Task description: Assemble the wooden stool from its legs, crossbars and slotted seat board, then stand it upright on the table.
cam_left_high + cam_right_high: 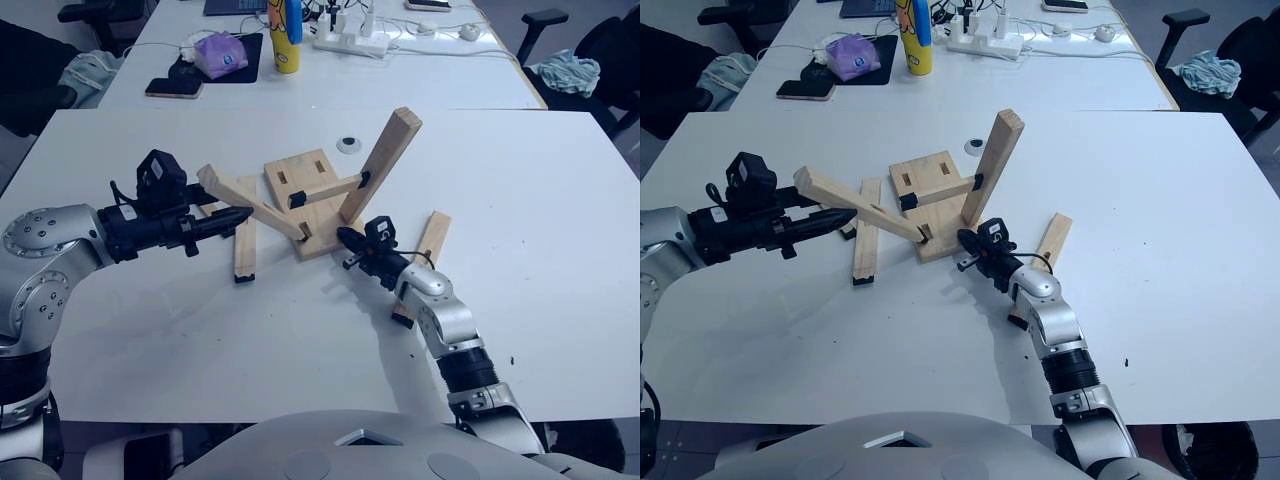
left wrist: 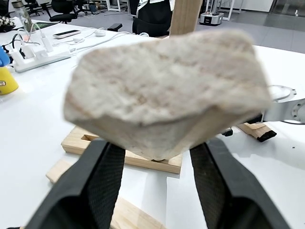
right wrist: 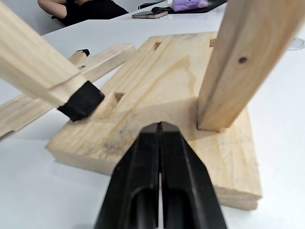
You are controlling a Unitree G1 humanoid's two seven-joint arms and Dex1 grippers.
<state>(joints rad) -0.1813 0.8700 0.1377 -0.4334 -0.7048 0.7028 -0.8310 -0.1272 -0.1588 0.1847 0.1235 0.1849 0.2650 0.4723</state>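
Nearest the viewer, the right gripper [image 1: 348, 243] reaches in over the white table [image 1: 540, 220]. Its black fingers [image 3: 159, 157] are pressed together on nothing, with their tips at the near edge of the slotted seat board [image 1: 322, 222]. Whether they touch the wood cannot be told.

To the left, the left gripper [image 1: 228, 217] has its fingers clamped on one end of a wooden leg [image 1: 255, 205]. This leg slants down to the right, and its black-capped end sits at the near corner of the board.

The board lies flat at mid-table. A second leg [image 1: 385, 160] stands in it, leaning to the right, and a crossbar [image 1: 328, 190] juts from this leg over the board. Three loose pieces lie flat on the table, two [image 1: 243, 245] to the left of the board and one [image 1: 430, 240] to its right.

Beyond them is a small round disc [image 1: 348, 144]. Farther off, another table holds a yellow bottle [image 1: 286, 35].

Nothing appears to pin the board down, so pushing the slanted leg in could slide or tip it. That could shake the leaning leg out of its slot. If the leg enters at this angle, it may also jam against the slot's edge.
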